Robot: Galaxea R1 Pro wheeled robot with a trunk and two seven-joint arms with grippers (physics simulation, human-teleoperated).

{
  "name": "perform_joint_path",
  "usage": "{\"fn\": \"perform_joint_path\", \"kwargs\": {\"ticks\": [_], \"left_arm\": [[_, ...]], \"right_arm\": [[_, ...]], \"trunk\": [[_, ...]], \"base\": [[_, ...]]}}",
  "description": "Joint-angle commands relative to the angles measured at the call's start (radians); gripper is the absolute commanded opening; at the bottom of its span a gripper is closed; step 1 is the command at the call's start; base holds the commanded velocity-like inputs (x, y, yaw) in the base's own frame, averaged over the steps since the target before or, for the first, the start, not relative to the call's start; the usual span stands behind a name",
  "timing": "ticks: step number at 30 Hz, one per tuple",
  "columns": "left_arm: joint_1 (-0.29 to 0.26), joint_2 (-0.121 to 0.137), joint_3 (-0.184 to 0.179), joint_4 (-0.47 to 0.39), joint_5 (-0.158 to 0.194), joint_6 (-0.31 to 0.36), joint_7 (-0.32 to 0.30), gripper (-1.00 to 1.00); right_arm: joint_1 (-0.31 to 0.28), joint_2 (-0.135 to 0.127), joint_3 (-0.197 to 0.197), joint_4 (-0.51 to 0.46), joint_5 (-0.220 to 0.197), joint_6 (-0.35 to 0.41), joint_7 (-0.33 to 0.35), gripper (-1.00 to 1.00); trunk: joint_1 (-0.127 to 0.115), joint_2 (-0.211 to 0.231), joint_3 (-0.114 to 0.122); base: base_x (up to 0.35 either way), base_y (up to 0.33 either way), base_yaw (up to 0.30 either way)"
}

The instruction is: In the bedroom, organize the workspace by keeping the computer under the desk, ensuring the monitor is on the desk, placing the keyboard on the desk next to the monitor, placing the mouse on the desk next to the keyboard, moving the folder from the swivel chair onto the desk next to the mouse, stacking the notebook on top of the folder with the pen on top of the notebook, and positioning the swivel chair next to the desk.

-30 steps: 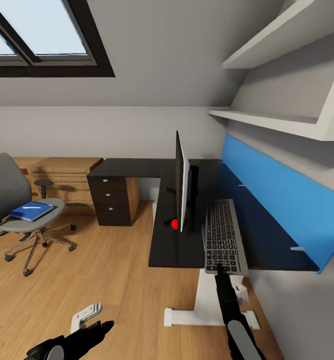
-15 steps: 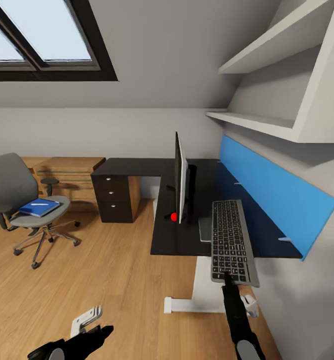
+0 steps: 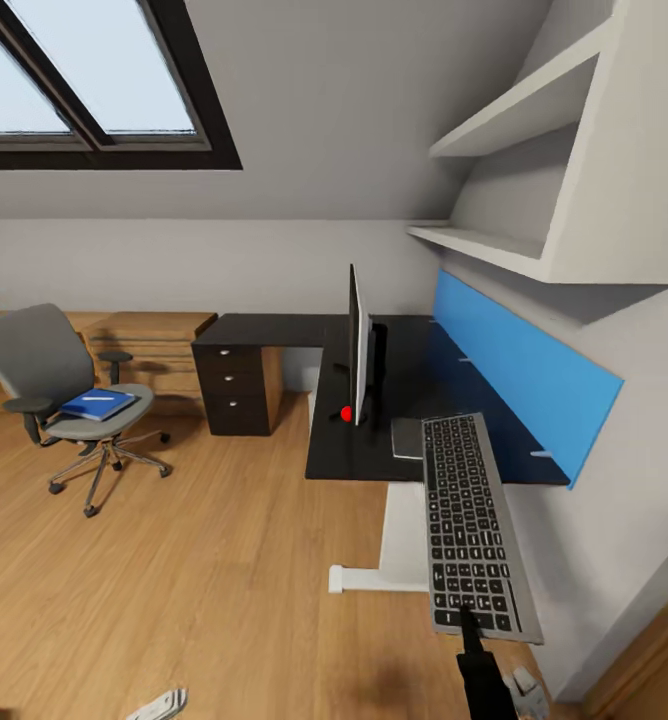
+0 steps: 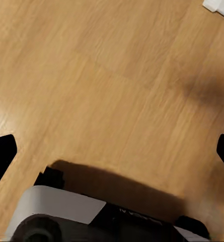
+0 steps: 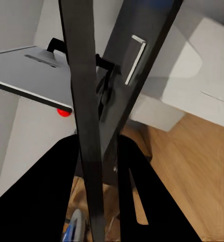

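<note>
My right gripper is shut on the near end of the grey keyboard, which hangs in the air past the front edge of the black desk. In the right wrist view the keyboard runs edge-on between the fingers. The monitor stands edge-on on the desk, with a red ball at its foot. A grey swivel chair at the left carries a blue folder and notebook stack with a pen on top. My left gripper is open over bare floor.
A grey pad lies on the desk by the keyboard's far end. A blue back panel and white wall shelves line the right wall. A dark drawer unit and a wooden dresser stand behind. Wooden floor spreads between chair and desk.
The view has pulled back from the desk. The keyboard, flat on the desk a second ago, now hangs off its front edge in my right gripper. My left arm has left the head view.
</note>
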Motion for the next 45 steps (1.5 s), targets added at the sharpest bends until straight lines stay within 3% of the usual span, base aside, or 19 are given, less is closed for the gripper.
{"fn": "perform_joint_path", "kwargs": {"ticks": [1, 4, 6, 8, 11, 20, 23, 33, 45], "left_arm": [[0.0, -0.001, 0.0, 0.024, 0.0, -0.013, 0.007, 1.0], [0.0, 0.0, -0.041, 0.09, -0.02, -0.174, 0.004, 1.0], [0.0, 0.0, -0.072, 0.119, -0.022, -0.245, 0.003, 1.0], [0.0, 0.0, -0.109, 0.165, -0.024, -0.314, 0.004, 1.0], [0.001, 0.0, -0.116, 0.175, -0.025, -0.329, 0.004, 1.0], [0.001, 0.002, -0.119, 0.235, -0.026, -0.337, 0.007, 1.0], [0.0, 0.0, -0.119, 0.245, -0.027, -0.337, 0.007, 1.0], [0.0, -0.002, -0.119, 0.259, -0.028, -0.337, 0.01, 1.0], [0.0, -0.005, -0.119, 0.277, -0.027, -0.337, 0.012, 1.0]], "right_arm": [[0.001, 0.0, -0.001, 0.01, -0.009, 0.0, 0.011, -1.0], [0.003, -0.001, -0.001, 0.063, -0.012, 0.0, 0.047, -1.0], [0.004, -0.003, -0.002, 0.078, -0.011, 0.0, 0.074, -1.0], [0.004, -0.022, -0.002, 0.108, -0.011, 0.0, 0.12, -1.0], [0.004, -0.029, -0.002, 0.133, -0.01, 0.0, 0.132, -1.0], [0.004, -0.03, -0.005, 0.152, -0.018, -0.001, 0.133, -1.0], [0.004, -0.026, -0.037, 0.189, -0.018, -0.003, 0.133, -1.0], [0.004, -0.022, -0.036, 0.225, -0.02, -0.107, 0.131, -1.0], [0.004, -0.025, -0.038, 0.226, -0.021, -0.12, 0.134, -1.0]], "trunk": [[-0.004, 0.007, 0.003], [-0.016, 0.028, 0.012], [-0.024, 0.042, 0.018], [-0.031, 0.056, 0.025], [-0.043, 0.077, 0.034], [-0.043, 0.077, 0.034], [-0.043, 0.077, 0.034], [-0.043, 0.077, 0.046], [-0.043, 0.077, 0.061]], "base": [[-0.295, 0.0, 0.0], [-0.145, 0.0, 0.0], [-0.058, 0.0, 0.0], [-0.016, 0.0, 0.0], [-0.004, 0.0, 0.0], [0.0, 0.0, 0.0], [0.0, 0.276, 0.0], [0.007, 0.301, 0.0], [0.05, 0.282, 0.008]]}}
